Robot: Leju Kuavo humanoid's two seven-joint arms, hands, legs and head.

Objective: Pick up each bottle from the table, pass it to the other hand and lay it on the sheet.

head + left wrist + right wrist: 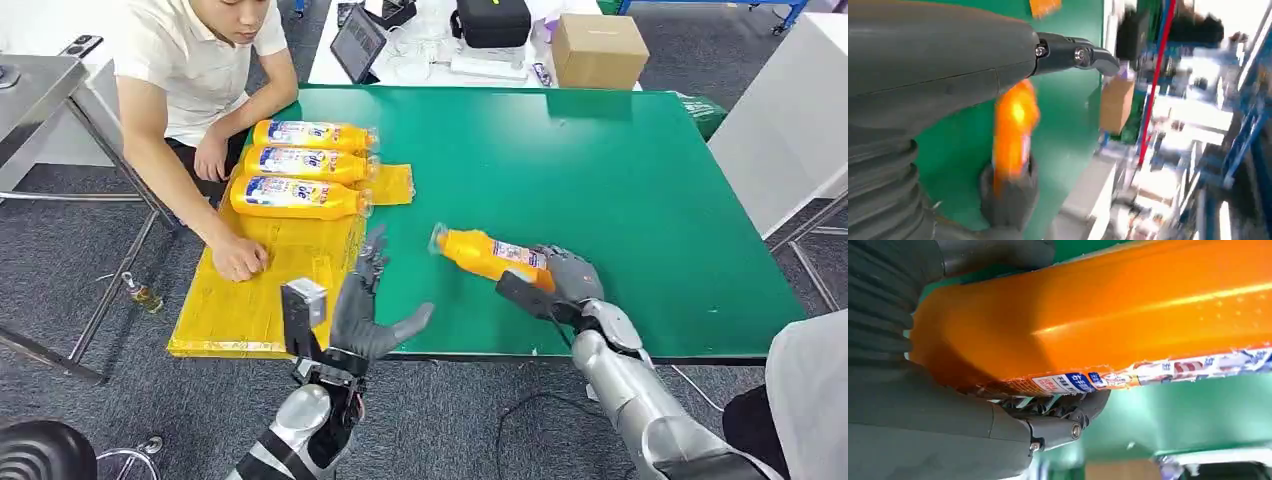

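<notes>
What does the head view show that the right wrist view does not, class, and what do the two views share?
Head view alone: the left hand, open with fingers spread, above the table's near edge; three bottles lying side by side on the yellow sheet; a seated person with one hand on that sheet; a cardboard box beyond the table.

Right wrist view alone: a close look at the held bottle's printed label with dark fingers curled beneath it.

Both: the right hand gripping the orange bottle over the green table.
</notes>
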